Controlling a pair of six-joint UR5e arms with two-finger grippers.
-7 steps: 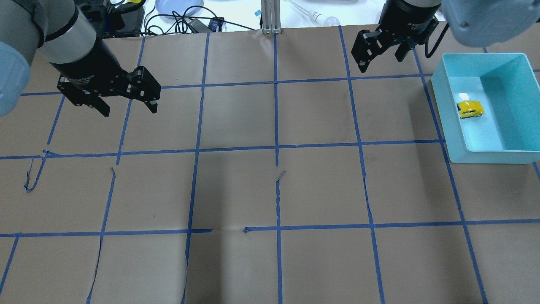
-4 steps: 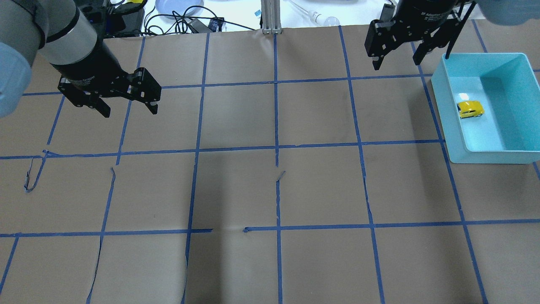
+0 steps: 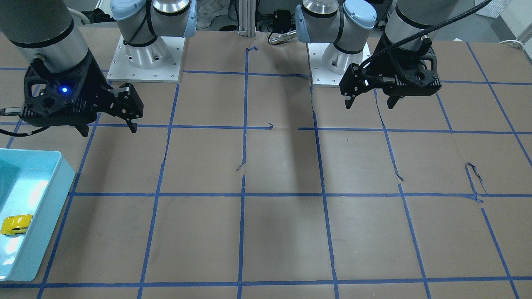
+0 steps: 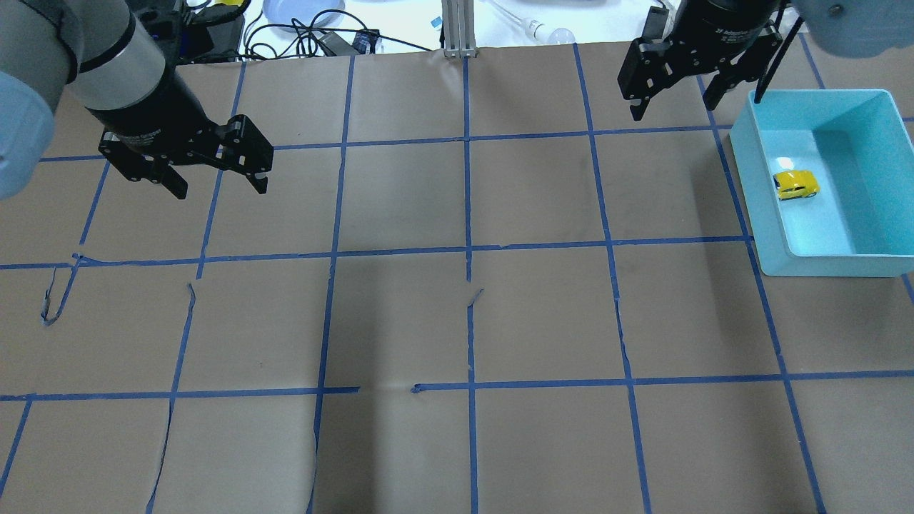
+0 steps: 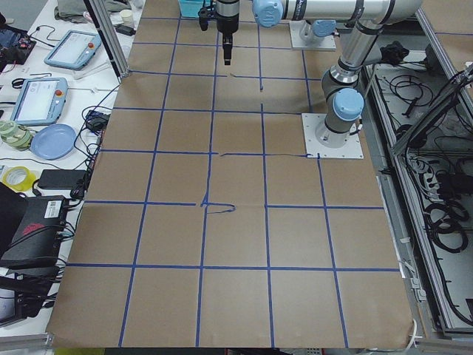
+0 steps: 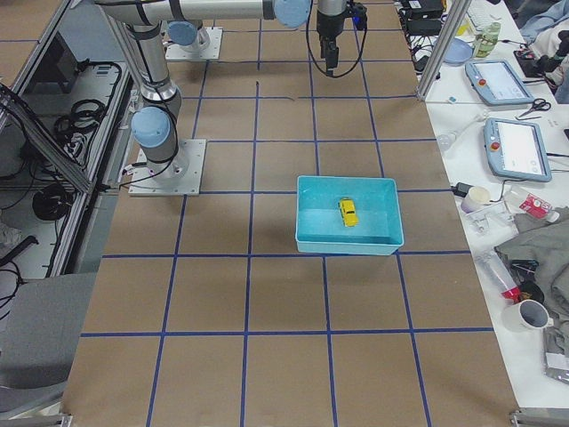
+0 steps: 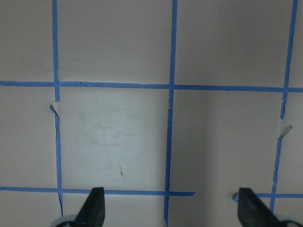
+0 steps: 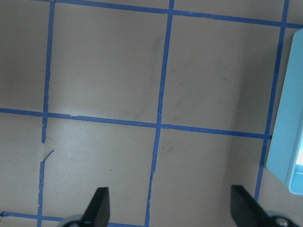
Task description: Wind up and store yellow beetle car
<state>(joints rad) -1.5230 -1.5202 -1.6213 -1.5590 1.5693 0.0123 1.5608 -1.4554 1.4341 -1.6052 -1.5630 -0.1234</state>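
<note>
The yellow beetle car (image 4: pixel 796 184) lies inside a teal bin (image 4: pixel 764 207) at the table's right edge. It also shows in the front view (image 3: pixel 16 224) and the right side view (image 6: pixel 347 211). My right gripper (image 4: pixel 672 111) hangs open and empty above the paper, just left of the bin's far corner and apart from it. Its wrist view shows both fingertips spread (image 8: pixel 169 194) and the bin's wall (image 8: pixel 289 118) at the right. My left gripper (image 4: pixel 219 187) hangs open and empty over the far left squares. It holds nothing in its wrist view (image 7: pixel 170 198).
Brown paper with a blue tape grid covers the table, with several torn tape ends. Beyond the far edge are cables, a blue plate (image 4: pixel 303 11), a light bulb (image 4: pixel 553 32) and an aluminium post (image 4: pixel 460 28). The arm bases (image 3: pixel 145 58) stand on the near side.
My right gripper has moved slightly right, ending closer to the bin. The left gripper and the car have stayed in place.
</note>
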